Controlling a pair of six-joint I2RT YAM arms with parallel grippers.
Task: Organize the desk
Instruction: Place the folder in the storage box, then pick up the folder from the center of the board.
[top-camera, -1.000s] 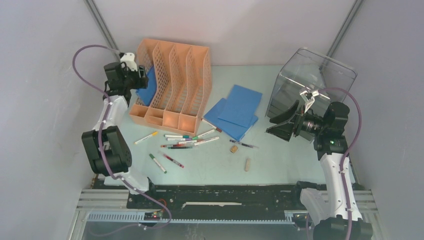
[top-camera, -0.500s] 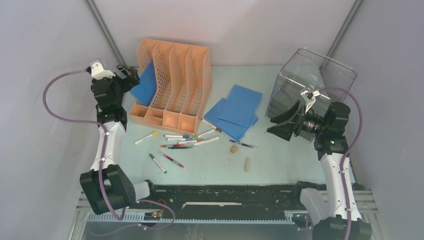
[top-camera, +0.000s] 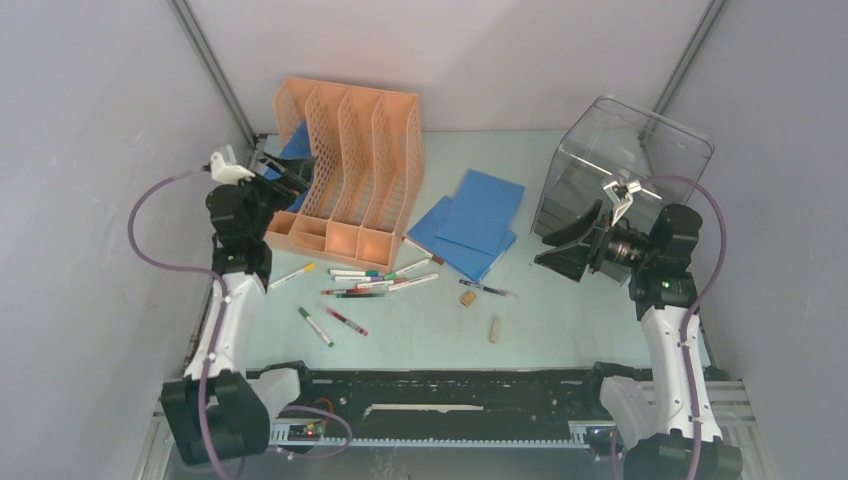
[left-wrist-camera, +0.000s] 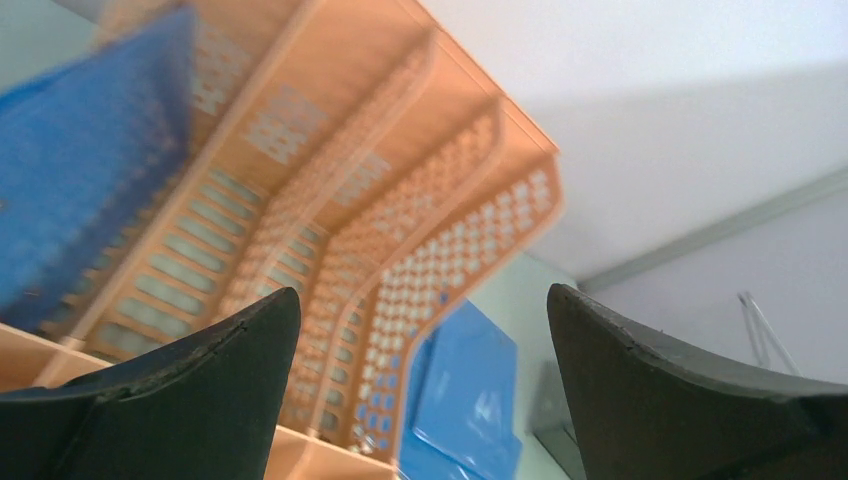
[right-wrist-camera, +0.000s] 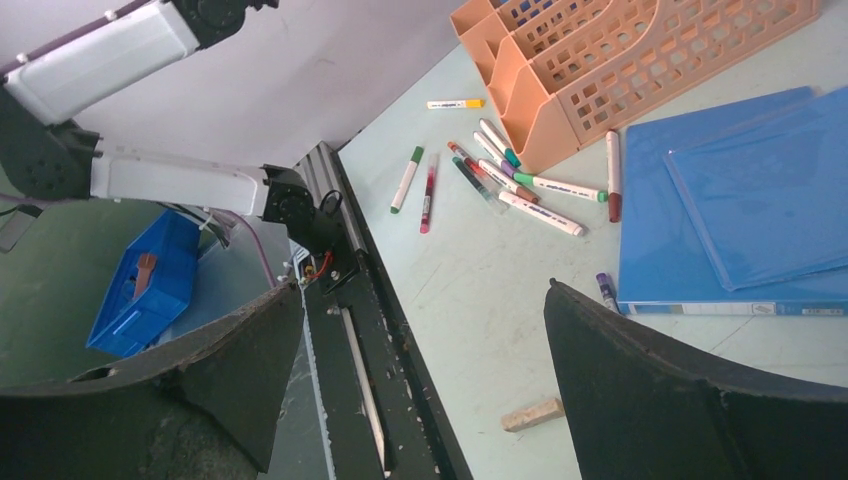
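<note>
We see the counter (top-camera: 580, 320) lying flat, long axis front to back. The left end effector (top-camera: 288, 175) and right end effector (right-wrist-camera: 420, 292) gape wide, gripping nothing.

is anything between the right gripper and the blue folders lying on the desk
nothing visible does: the open right gripper hangs just right of the blue folders, with only bare desk under the gap between them
</note>
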